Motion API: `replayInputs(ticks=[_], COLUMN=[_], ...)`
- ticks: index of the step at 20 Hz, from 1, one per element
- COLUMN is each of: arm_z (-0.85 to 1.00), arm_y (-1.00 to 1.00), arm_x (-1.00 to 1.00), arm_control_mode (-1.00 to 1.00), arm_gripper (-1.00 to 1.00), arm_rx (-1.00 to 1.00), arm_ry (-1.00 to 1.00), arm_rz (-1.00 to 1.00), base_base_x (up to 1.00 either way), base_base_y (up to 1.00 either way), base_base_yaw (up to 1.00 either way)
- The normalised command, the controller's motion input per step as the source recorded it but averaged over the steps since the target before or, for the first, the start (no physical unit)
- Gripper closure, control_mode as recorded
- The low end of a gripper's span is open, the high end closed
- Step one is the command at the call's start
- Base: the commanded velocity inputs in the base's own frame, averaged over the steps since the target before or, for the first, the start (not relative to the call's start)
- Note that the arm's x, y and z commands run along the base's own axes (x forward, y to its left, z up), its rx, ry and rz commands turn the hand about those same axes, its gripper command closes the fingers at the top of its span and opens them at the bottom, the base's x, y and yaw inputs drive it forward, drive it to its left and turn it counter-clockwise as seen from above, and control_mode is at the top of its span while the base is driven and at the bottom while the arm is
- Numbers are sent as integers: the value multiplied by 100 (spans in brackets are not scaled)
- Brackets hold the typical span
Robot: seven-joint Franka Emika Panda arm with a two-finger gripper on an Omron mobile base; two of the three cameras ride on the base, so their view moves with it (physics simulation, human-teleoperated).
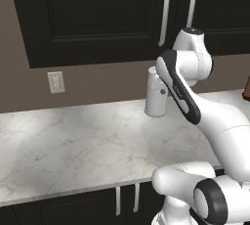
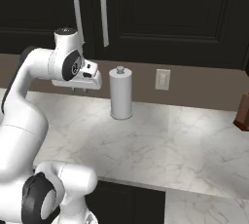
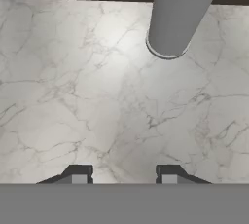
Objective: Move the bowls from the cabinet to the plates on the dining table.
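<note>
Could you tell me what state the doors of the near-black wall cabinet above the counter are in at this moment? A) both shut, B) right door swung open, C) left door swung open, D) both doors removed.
A: both panelled doors of the cabinet lie flush and shut, with their silver bar handles side by side at the middle seam.

Two cabinet handles point(image 2: 90, 16), one paper-towel roll point(image 2: 120, 93), one wall outlet point(image 2: 162, 79).
</note>
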Motion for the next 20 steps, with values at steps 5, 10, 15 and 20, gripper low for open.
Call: replayInputs(ticks=[5,10,15,20], arm_z=[0,0,0,3], arm_y=[1,14,3,10], arm_x=[-12,-19,-38,-79], arm_control_mode=[-100,-100,-100,-100], arm_gripper=[-100,-100,-100,-100], arm_rx=[0,0,0,0], arm_ry=[0,0,-2,-12], arm_rz=[0,0,-1,-1], base_base_x=[0,0,0,0], base_base_y=[0,0,0,0], base_base_yaw=[0,0,0,0])
